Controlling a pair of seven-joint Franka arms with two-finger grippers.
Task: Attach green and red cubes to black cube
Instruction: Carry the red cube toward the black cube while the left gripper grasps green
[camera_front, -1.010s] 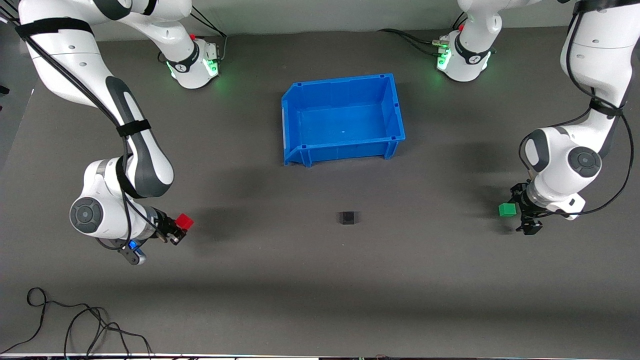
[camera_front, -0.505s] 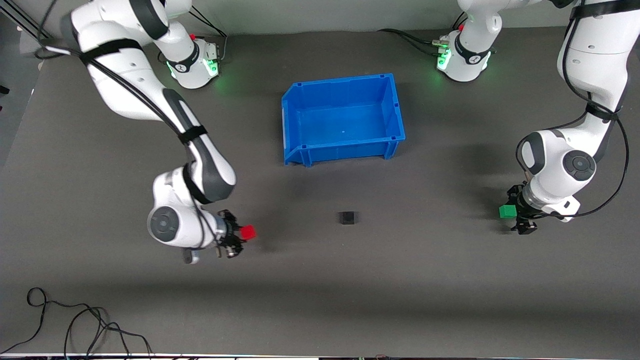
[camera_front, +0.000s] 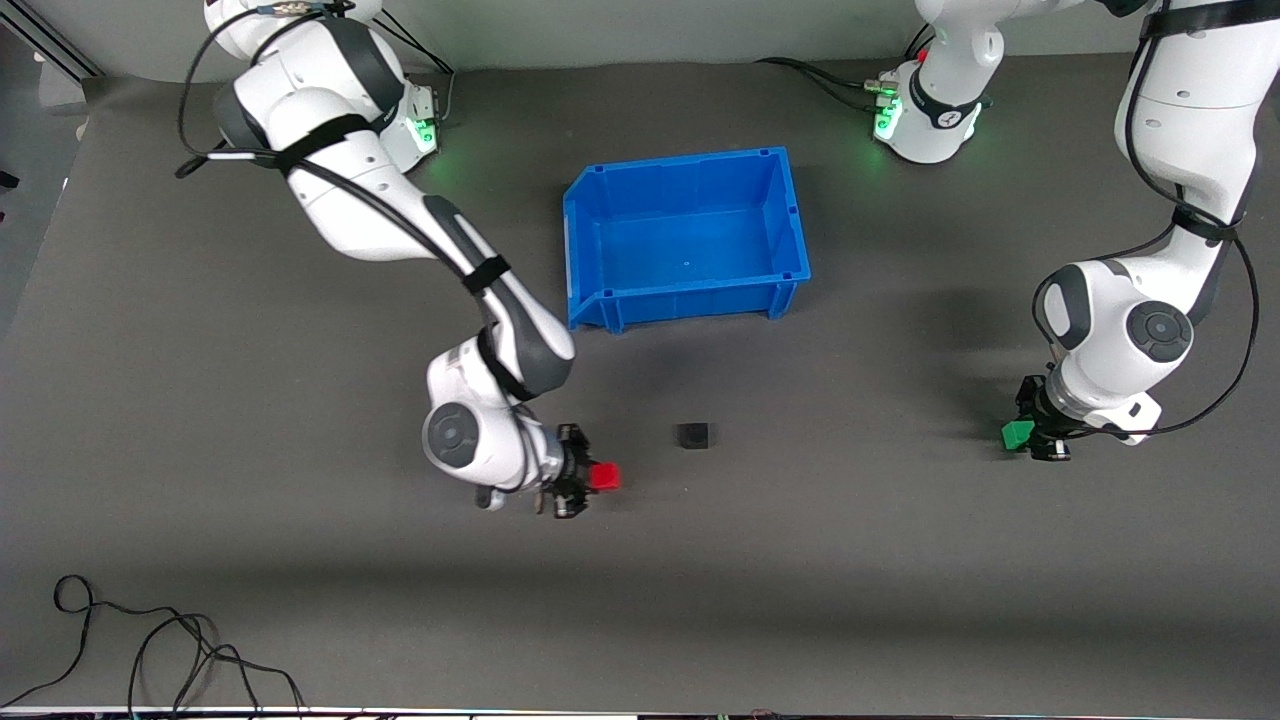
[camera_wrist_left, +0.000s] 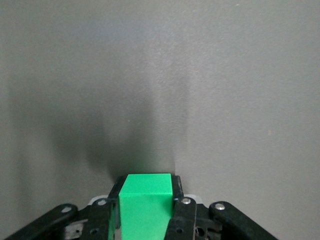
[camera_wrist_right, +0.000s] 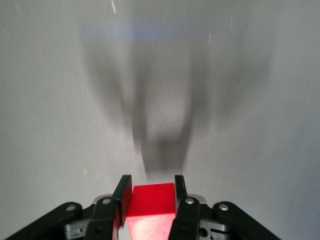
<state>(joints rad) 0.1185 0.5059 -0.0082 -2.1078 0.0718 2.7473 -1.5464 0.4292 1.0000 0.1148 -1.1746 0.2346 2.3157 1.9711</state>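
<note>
Fingers of both grippers are clamped on their loads: the right gripper (camera_front: 585, 480) pinches the red cube (camera_front: 603, 476) by two side faces, and the left gripper (camera_front: 1030, 437) does the same with the green cube (camera_front: 1016, 435). Each wrist view shows its cube (camera_wrist_right: 151, 202) (camera_wrist_left: 145, 202) seated squarely between the pads and sticking out past the fingertips, which is what you want for a face-on press.

Your target, the black cube (camera_front: 693, 435), sits alone on the grey mat (camera_front: 850, 600), nearer the front camera than the blue bin (camera_front: 590, 250). The red cube is close beside it toward the right arm's end of the table. The green cube is well apart from it, toward the left arm's end.

Bring the red cube in low and level, with its exposed face parallel to the black cube's side, and slow down before contact. The black cube looks loose and would probably skate away from a one-sided shove, so move the green cube up from its own end first. Then press from both sides together, keeping both grips shut.
</note>
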